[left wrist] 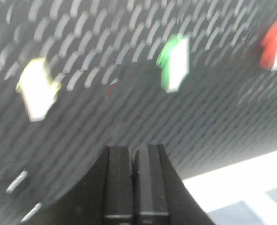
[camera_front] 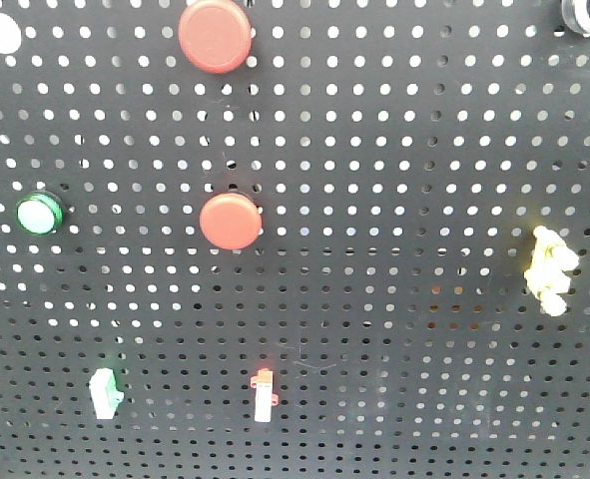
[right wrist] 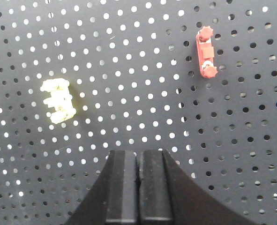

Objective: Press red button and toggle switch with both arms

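Note:
Two red round buttons sit on the black pegboard (camera_front: 394, 150): a large one (camera_front: 215, 35) at the top and a smaller one (camera_front: 231, 221) at the middle. A red toggle switch (camera_front: 264, 393) and a green one (camera_front: 105, 392) sit low on the board. No gripper shows in the front view. My left gripper (left wrist: 133, 151) is shut and empty, below the green switch (left wrist: 175, 62), a yellow switch (left wrist: 36, 88) and the red switch (left wrist: 275, 43); this view is blurred. My right gripper (right wrist: 138, 154) is shut and empty, below a yellow switch (right wrist: 57, 101) and a red knobbed switch (right wrist: 206, 52).
A green round button (camera_front: 39, 214) sits at the left of the board, a white disc (camera_front: 2, 33) at the top left, a yellow switch (camera_front: 549, 267) at the right and a black fitting (camera_front: 586, 14) at the top right corner.

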